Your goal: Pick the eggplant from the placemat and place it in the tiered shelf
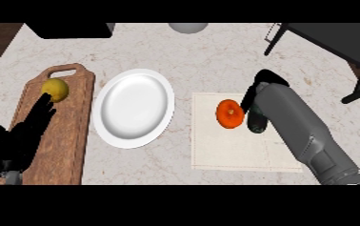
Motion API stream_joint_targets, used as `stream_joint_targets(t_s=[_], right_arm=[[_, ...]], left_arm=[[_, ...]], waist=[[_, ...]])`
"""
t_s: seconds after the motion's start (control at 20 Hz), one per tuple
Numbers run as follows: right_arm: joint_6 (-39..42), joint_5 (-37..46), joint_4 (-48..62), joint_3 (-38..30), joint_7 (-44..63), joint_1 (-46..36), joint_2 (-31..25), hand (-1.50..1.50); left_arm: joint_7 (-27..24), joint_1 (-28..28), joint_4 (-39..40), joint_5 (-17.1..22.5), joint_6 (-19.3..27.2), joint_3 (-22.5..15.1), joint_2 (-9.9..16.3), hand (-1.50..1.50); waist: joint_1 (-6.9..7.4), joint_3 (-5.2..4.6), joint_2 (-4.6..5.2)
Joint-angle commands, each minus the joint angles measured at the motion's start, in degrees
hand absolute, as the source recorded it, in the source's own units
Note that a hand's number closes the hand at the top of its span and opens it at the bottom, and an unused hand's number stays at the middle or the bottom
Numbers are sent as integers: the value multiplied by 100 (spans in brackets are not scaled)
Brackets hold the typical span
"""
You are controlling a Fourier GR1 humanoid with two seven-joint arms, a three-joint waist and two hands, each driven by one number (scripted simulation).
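A pale placemat (239,158) lies right of centre. On it sit an orange round fruit (230,114) and, just to its right, a dark eggplant (257,124), of which only the near end shows. My right hand (262,84) is over the eggplant's far part, with its fingers (247,100) curled down along the left side. The grey forearm hides the rest. The dark tiered shelf (320,39) stands at the back right. My left hand (25,134) rests open at the lower left, fingers up.
A white plate (134,108) sits at centre left. A wooden cutting board (67,139) with a yellow lemon (55,89) lies at the left, under the left hand. A grey bowl (187,27) and a dark box (70,29) stand at the back.
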Motion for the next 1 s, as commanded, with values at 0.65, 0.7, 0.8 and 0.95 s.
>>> stream_joint_targets(t_s=[0.65,0.7,0.8,0.95], right_arm=[[167,419,-672,59,632,832,-26,150],[321,356,-802,-24,581,849,-200,150],[305,552,-876,84,660,787,-227,150],[207,751,-1099,91,590,818,-312,150]], left_arm=[[-171,65,196,-74,-303,134,-180,0],[225,178,-379,-184,-79,-16,-174,0],[347,121,-480,-197,-18,55,-123,0],[107,140,-256,-322,-38,93,-208,0]], waist=[[41,10,56],[61,18,37],[72,17,41],[64,15,52]])
